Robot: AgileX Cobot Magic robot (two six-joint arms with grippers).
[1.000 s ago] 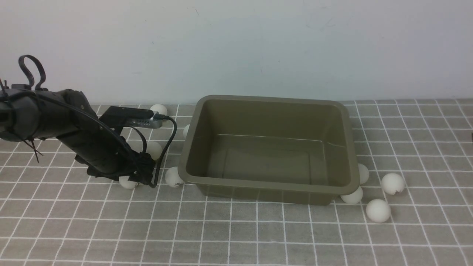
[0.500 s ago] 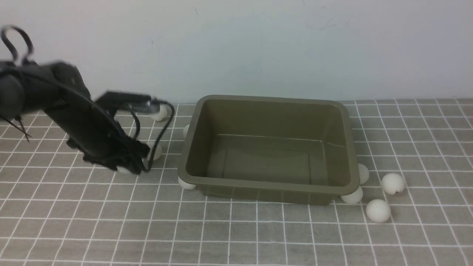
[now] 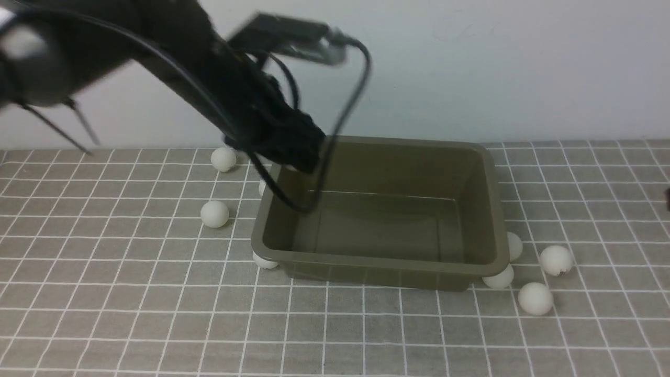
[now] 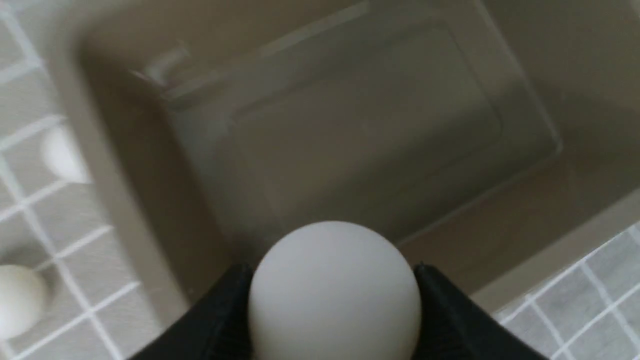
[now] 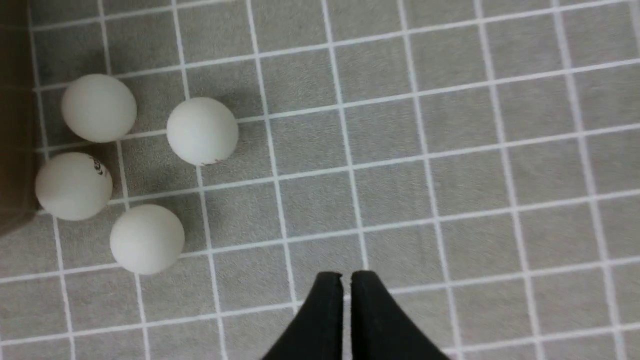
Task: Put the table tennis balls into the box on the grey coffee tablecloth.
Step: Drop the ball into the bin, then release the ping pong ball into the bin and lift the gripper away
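Left gripper (image 4: 331, 272) is holding one white ball (image 4: 334, 300) between its two black fingers (image 4: 215, 325), and the ball fills the whole gap between them. From the front I see this gripper up in the air over the far left corner of the box (image 3: 377, 260), a bit blurry. Its own camera looks down past the ball into the green box. The box sits on the grey coffee tablecloth (image 3: 335, 324), close to the far edge and a little to the right of the middle. The other table tennis balls lie on the cloth around it. On the left side, one ball (image 3: 224, 158) is near the far edge of the cloth, and another ball (image 3: 214, 214) lies a bit nearer to me, both apart from the box. A third ball (image 3: 263, 186) peeks out from behind the box's left wall, and a fourth ball (image 3: 264, 260) is tucked under the rim at the near left corner. Four more balls (image 3: 535, 298) bunch up by the near right corner of the box, two of them right against it. My right gripper (image 5: 346, 280) hangs over bare cloth near those four. Its fingers are almost pressed together, with just a thin slit between them, and they hold nothing.
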